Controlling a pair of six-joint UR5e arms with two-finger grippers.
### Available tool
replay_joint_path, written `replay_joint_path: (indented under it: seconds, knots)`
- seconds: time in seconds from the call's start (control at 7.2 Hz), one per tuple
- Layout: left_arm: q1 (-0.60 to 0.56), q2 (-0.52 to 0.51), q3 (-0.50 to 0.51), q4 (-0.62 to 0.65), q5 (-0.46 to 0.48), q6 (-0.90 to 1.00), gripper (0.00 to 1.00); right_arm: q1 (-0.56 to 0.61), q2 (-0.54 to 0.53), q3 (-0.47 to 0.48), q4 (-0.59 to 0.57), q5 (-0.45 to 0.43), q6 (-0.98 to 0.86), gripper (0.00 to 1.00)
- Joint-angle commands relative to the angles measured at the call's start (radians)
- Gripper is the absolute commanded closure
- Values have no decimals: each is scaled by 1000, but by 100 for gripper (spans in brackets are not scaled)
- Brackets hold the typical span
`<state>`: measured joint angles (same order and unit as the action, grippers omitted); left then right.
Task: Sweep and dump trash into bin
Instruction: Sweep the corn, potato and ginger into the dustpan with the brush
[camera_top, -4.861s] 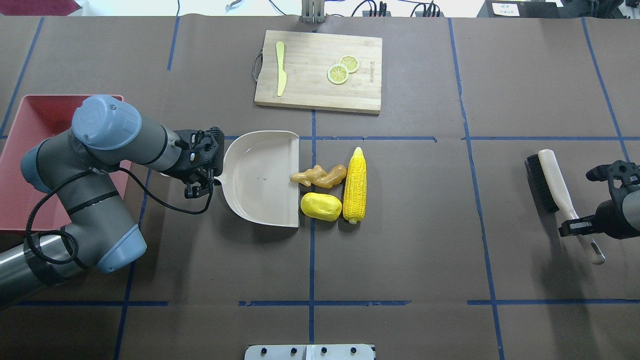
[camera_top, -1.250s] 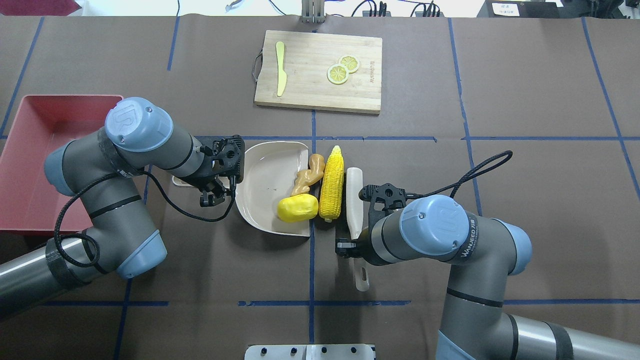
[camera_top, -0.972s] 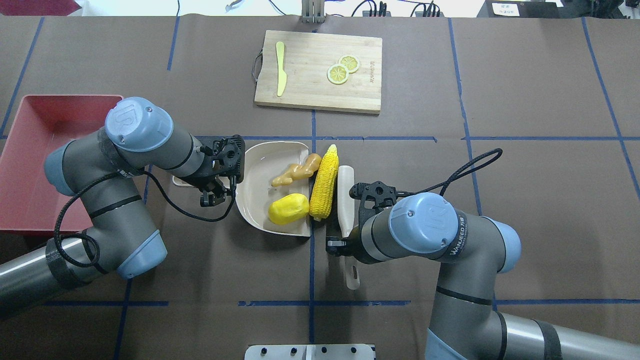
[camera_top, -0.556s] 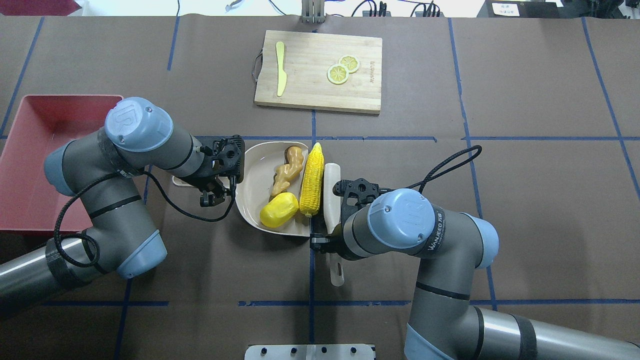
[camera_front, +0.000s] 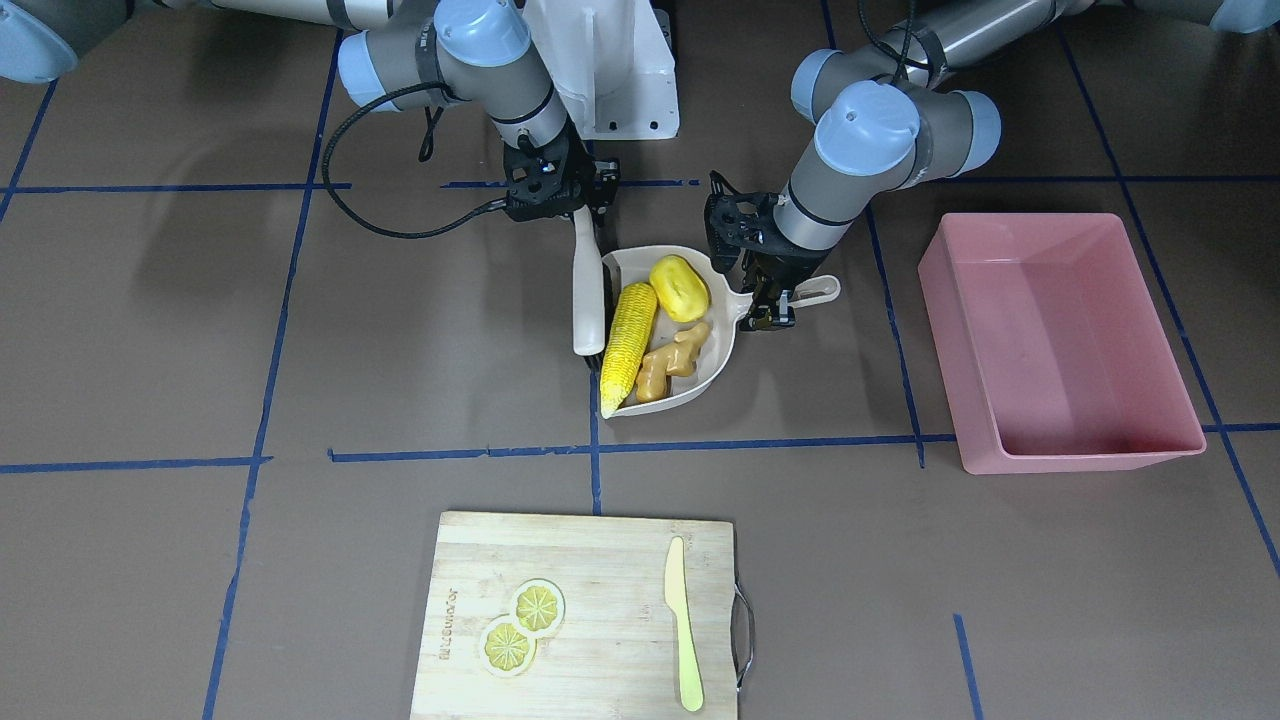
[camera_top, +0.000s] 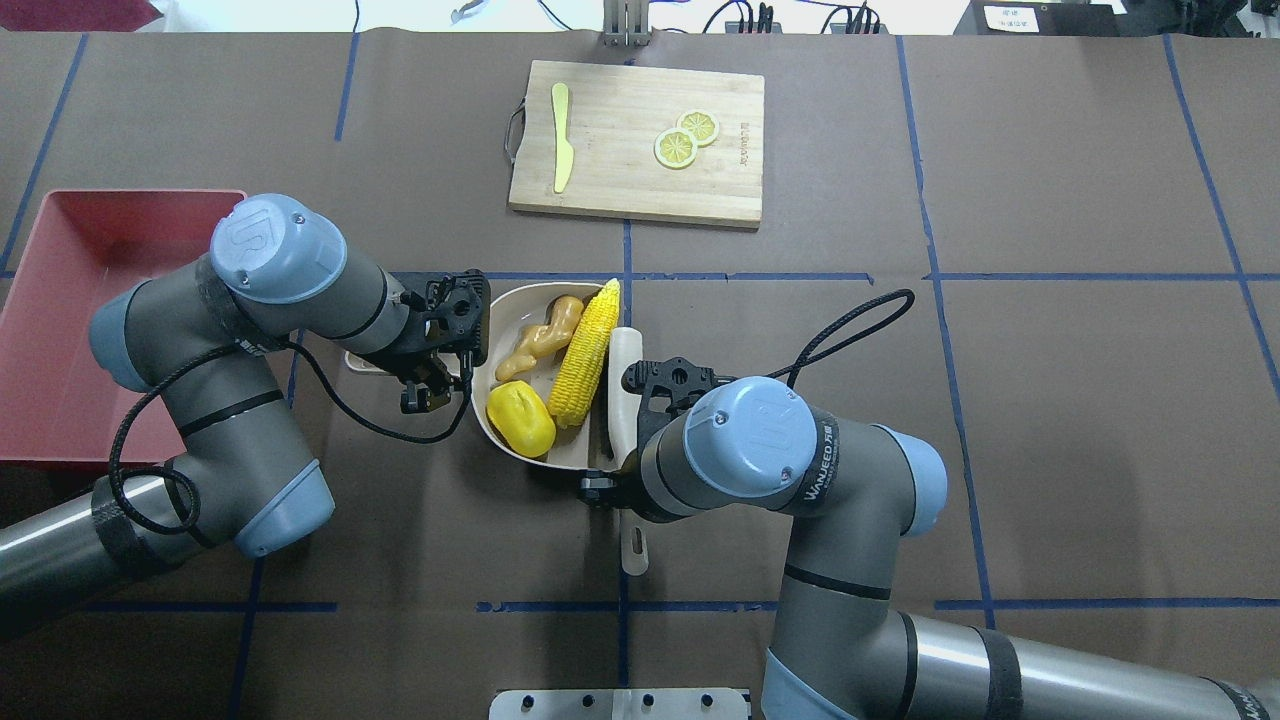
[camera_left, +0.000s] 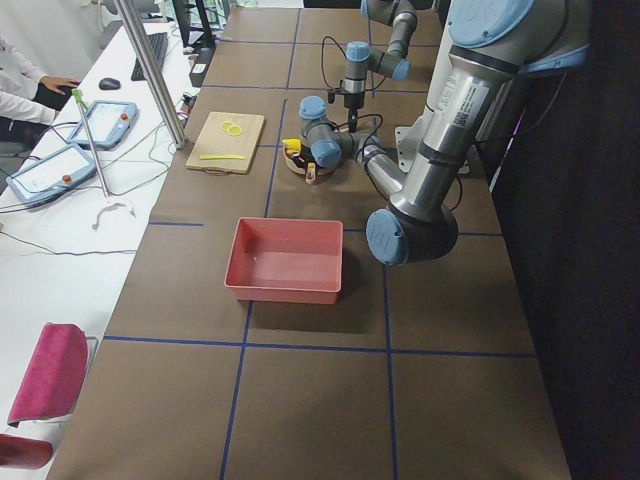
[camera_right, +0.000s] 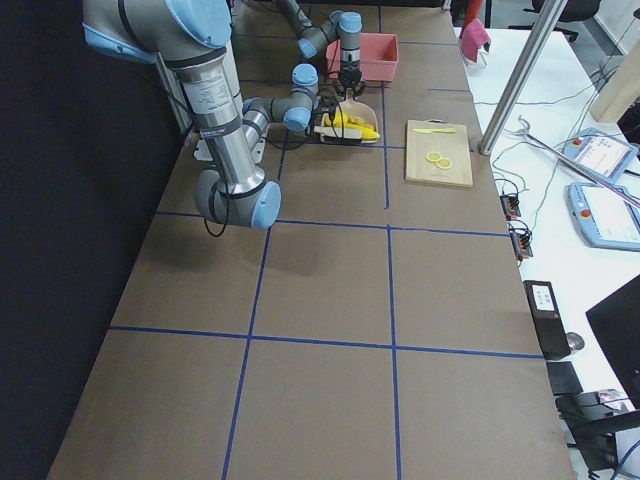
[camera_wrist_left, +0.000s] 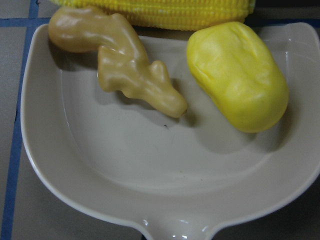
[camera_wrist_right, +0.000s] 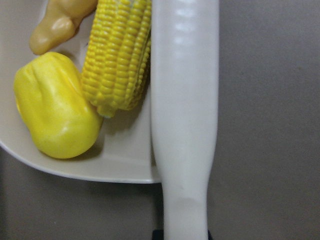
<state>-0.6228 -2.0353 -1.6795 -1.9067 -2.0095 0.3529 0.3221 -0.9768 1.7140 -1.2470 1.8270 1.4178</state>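
overhead exterior: bin (camera_top: 60, 330) sits at nine o'clock. left gripper (camera_top: 425, 385) pinches the dustpan (camera_top: 500, 432) handle; ginger root (camera_top: 540, 340) and potato lump (camera_top: 520, 418) lie inside, corn cob (camera_top: 585, 355) just inside the lip at three o'clock. right gripper (camera_front: 578, 205) clamps the brush (camera_top: 622, 390), which should nudge the cob further in, pan held flat.

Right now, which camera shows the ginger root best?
Left wrist view: the ginger root lies whole and close in the dustpan. Overhead and front views show it small; the right wrist view crops it; side views hardly show it.

Left hand (camera_front: 772, 305) clamped, right hand (camera_front: 575, 208) clamped
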Motion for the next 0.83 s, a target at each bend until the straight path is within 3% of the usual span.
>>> replay_joint_path:
  seconds: [0.0, 0.69]
  knots:
    - [0, 1, 0, 0, 0, 0, 99, -8, 12, -7, 1, 0, 0, 100]
    - [0, 1, 1, 0, 0, 0, 99, -11, 17, 4, -3, -8, -2, 100]
